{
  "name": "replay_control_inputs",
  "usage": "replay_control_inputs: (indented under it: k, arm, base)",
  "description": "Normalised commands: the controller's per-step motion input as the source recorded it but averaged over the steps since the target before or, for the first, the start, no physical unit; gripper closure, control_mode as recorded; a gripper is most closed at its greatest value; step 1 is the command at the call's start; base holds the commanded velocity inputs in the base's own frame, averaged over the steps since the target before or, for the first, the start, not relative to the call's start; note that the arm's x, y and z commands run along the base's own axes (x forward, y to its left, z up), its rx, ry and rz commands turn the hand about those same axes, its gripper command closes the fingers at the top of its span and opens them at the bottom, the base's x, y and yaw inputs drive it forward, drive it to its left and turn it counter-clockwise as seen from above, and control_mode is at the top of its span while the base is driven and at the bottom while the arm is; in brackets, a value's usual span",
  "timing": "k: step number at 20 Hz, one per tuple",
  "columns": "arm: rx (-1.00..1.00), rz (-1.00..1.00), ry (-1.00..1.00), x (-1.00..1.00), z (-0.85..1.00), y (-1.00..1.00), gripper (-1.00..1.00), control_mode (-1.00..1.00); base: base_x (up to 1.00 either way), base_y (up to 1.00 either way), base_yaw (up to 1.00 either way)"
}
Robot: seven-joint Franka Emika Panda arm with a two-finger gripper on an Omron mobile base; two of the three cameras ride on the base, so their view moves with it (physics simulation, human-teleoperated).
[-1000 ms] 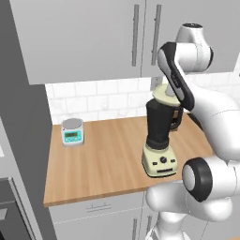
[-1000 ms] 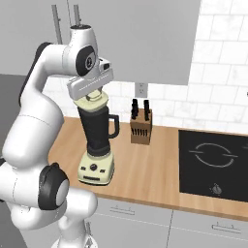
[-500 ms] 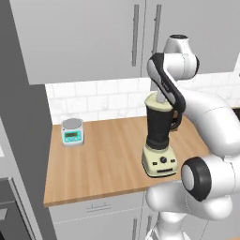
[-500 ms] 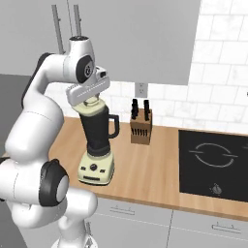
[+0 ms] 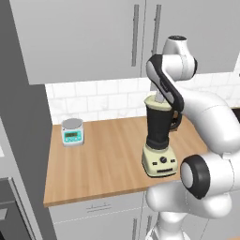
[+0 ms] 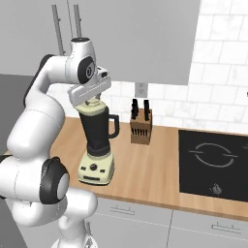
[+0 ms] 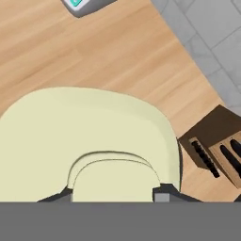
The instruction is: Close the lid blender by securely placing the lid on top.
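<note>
A wooden counter point(image 5: 108, 159) runs under grey wall cabinets point(image 5: 93, 37) and white tile, carrying from left to right a small scale point(image 5: 72, 131), the blender point(image 5: 159, 138), a knife block point(image 6: 141, 127) and a black hob point(image 6: 213, 162). The lid point(image 5: 156, 101) sits on the jar's rim at the blender's 12 o'clock, directly beneath the gripper point(image 6: 90, 100). In the hand view the lid point(image 7: 89, 141) lies right against the fingertips point(image 7: 161, 194), which seem to straddle its raised knob, though whether they grip it I cannot tell.
</note>
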Motion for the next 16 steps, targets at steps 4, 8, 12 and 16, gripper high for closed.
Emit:
replay_control_inputs:
  k: [4, 8, 12, 16]
  arm:
    - [0.0, -0.03, -0.02, 0.31, 0.0, 0.0, 1.0, -1.0]
    - [0.0, -0.06, -0.09, 0.18, 0.02, 0.0, 1.0, -1.0]
    - [0.0, -0.08, -0.12, 0.1, 0.19, 0.0, 1.0, -1.0]
    - [0.0, -0.09, -0.09, 0.01, 0.24, 0.0, 1.0, -1.0]
  base:
    - [0.0, 0.0, 0.0]
    - [0.0, 0.0, 0.0]
    - [0.0, 0.0, 0.0]
    - [0.0, 0.0, 0.0]
